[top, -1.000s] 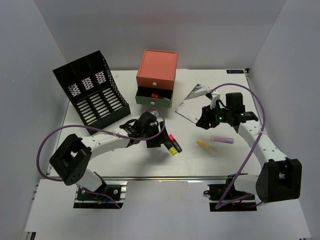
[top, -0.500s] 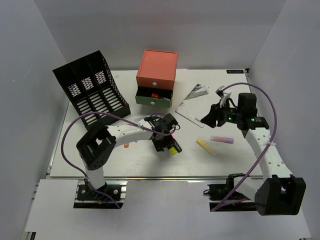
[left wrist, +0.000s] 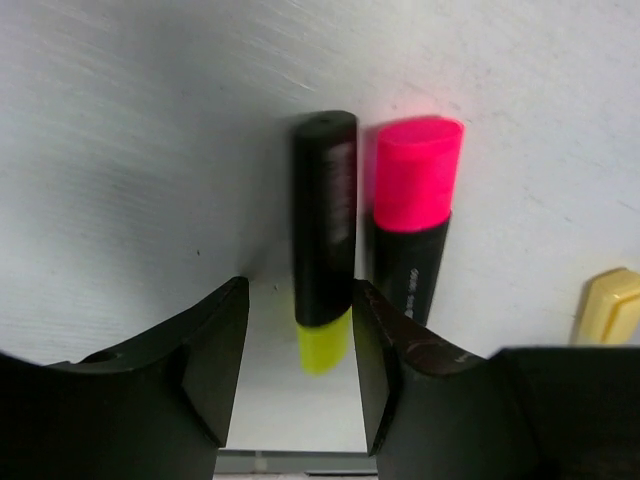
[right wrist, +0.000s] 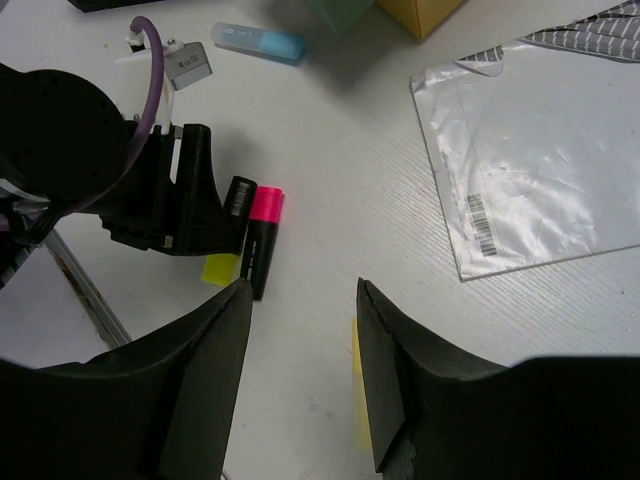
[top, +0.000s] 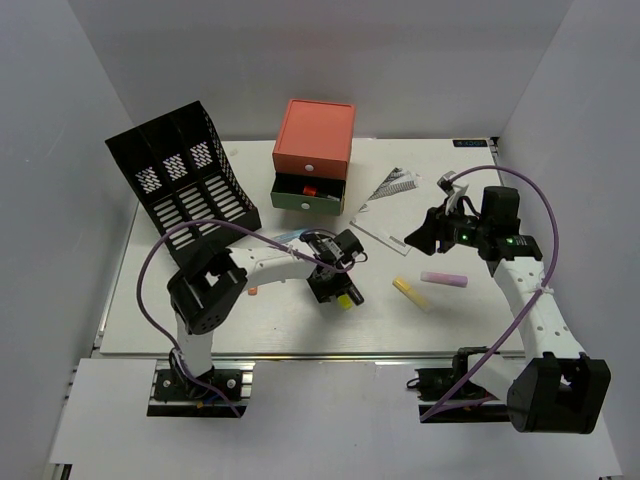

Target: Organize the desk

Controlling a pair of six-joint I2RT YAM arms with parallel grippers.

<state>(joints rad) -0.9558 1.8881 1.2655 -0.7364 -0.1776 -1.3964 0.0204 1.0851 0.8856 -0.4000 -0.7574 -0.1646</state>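
Observation:
On the white desk (top: 480,310) lie two black highlighters side by side. The yellow-capped highlighter (left wrist: 323,230) has its cap end between the fingers of my left gripper (left wrist: 300,370). It touches the right finger, and a gap shows on its left, so the jaws stand open around it. The pink-capped highlighter (left wrist: 415,200) lies just outside the right finger. In the top view the left gripper (top: 330,288) is low over the desk's middle. My right gripper (top: 420,238) hangs open and empty above the desk; in its wrist view the right gripper (right wrist: 302,290) looks down on both highlighters.
A pale yellow marker (top: 410,290) and a pale pink one (top: 444,278) lie right of centre. An empty plastic bag lies behind them. The drawer unit (top: 313,150) has its green drawer open. A black file rack (top: 185,185) stands back left. A blue marker (right wrist: 258,40) lies nearby.
My left gripper has reached right over the two highlighters and narrowed its jaws around the yellow-capped one. The right arm has risen and drawn back to the right.

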